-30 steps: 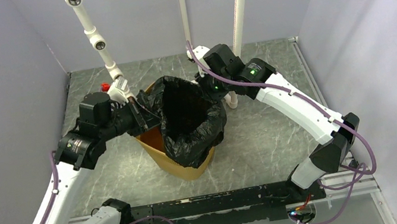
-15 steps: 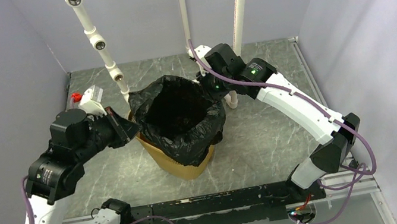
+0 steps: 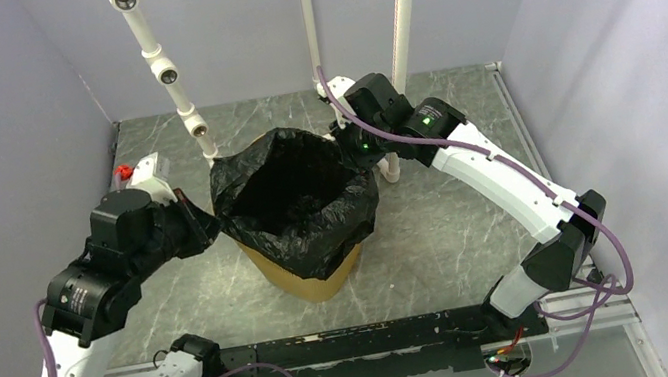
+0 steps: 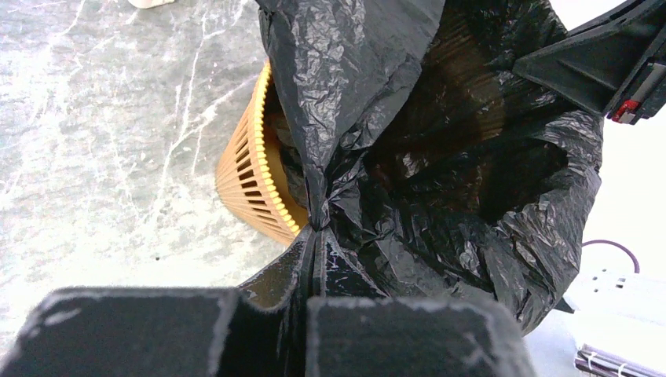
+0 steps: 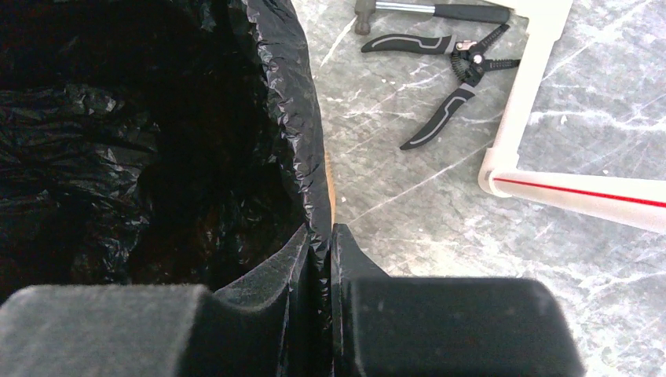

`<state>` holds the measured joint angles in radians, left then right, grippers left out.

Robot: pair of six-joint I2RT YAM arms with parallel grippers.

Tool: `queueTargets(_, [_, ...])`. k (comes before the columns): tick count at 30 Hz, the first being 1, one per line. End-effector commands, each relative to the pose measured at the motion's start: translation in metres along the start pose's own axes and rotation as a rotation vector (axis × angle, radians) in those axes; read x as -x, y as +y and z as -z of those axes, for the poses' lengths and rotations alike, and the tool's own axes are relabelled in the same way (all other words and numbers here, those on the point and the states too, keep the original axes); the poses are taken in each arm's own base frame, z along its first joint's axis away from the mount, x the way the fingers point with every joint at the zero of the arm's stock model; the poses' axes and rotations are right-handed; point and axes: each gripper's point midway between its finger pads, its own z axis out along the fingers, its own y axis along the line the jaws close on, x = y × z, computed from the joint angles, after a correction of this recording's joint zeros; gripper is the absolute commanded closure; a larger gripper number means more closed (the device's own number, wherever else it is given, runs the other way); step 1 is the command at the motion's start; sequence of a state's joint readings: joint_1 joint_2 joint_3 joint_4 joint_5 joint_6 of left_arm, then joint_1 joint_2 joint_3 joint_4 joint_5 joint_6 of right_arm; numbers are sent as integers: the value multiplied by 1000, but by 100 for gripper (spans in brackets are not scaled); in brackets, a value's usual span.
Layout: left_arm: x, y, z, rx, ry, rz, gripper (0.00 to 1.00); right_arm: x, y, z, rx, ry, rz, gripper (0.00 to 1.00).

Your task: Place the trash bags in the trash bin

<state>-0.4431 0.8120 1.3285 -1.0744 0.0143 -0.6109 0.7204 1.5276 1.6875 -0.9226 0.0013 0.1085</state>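
- The trash bin (image 3: 306, 282) stood upright on the table (image 3: 447, 221), ahead of the arm bases and between the two arms. In the top view you could see only its near lower wall; the bag covered the rest.
- The trash bag (image 3: 297, 204) sat inside the bin as a liner, with its mouth gaping upward. The interior was dark, so you could not tell whether anything lay in it.
- On the near and right sides, the bag edge was folded over the rim and hung down the outside wall.
- In the left wrist view, the rim and slotted wall on the bin's left side were bare. The bag film ran from inside that rim up to the jaws in a taut, crinkled ridge.
- The left gripper (image 4: 314, 236) was positioned at the left edge of the bag mouth, just outside the bin. Its jaws were closed almost completely, clamping a pinched fold of bag film between them.
- The right gripper (image 5: 323, 236) was positioned at the far right corner of the bag mouth. Its jaws were closed on the bag edge, with one finger over the dark interior and the other on the table side.
- Beyond the right gripper, a pair of pliers (image 5: 451, 86) lay on the table near a white pipe (image 5: 550, 184), apart from the bin.
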Motion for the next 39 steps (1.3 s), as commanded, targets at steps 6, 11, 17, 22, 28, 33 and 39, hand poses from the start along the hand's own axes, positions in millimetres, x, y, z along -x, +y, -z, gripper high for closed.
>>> queueTargets(6, [9, 16, 4, 88, -32, -46, 98, 8, -5, 7, -10, -36, 4, 100])
queueTargets(11, [3, 28, 6, 150, -20, -39, 98, 6, -6, 6, -9, -26, 14, 100])
queueTargets(17, [3, 36, 9, 189, -31, -39, 97, 2, -1, 6, 18, -18, 31, 100])
queueTargets(22, [7, 30, 9, 157, -46, -35, 98, 2, 0, 8, 25, -18, 45, 100])
queueTargets(28, [-9, 26, -26, 123, 34, -39, 98, 0, 7, 7, 46, -12, 53, 100])
queueTargets(33, [-24, 32, -46, 124, 58, -10, 98, -1, 10, 8, 54, -15, 68, 100])
queueTargets(39, [-44, 25, -62, 45, 113, 17, 97, 4, 11, 11, 61, -57, 107, 100])
